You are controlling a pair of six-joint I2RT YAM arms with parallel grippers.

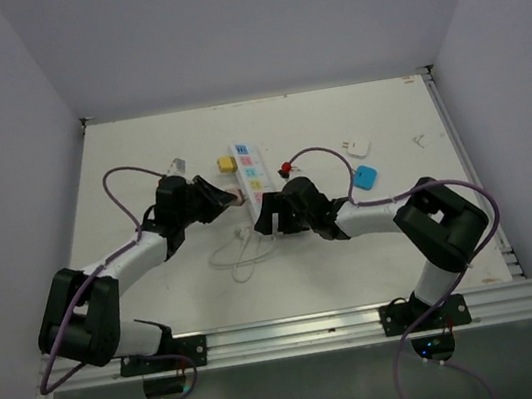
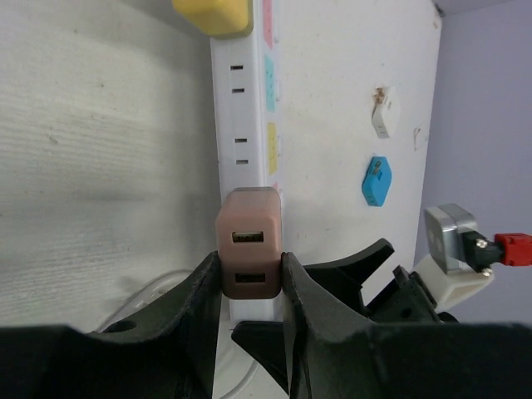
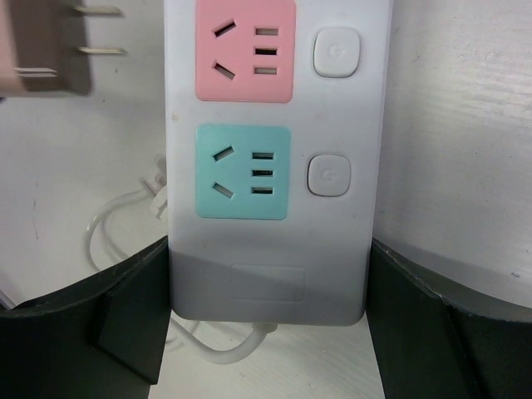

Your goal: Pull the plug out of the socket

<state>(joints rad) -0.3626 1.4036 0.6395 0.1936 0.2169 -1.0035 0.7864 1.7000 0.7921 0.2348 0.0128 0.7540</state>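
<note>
The socket [image 1: 249, 172] is a white power strip with pink and blue outlet faces, lying lengthwise in mid-table. My right gripper [image 3: 268, 249] is shut across its near end, one black finger against each long side [image 1: 266, 215]. The plug [image 2: 249, 249], a pinkish-brown USB charger block, sits between the fingers of my left gripper [image 2: 249, 268], which is shut on it. In the right wrist view the plug [image 3: 41, 50] hangs to the left of the socket [image 3: 274, 166] with its two metal prongs bare and outside the outlets. The socket's white cord [image 3: 216, 353] loops out from the near end.
A yellow plug [image 1: 224, 165] sits in the socket's left side farther back. A blue adapter [image 1: 365, 178], a white adapter [image 1: 357, 148] and a small white piece [image 1: 420, 142] lie to the right. Purple cables trail from both arms.
</note>
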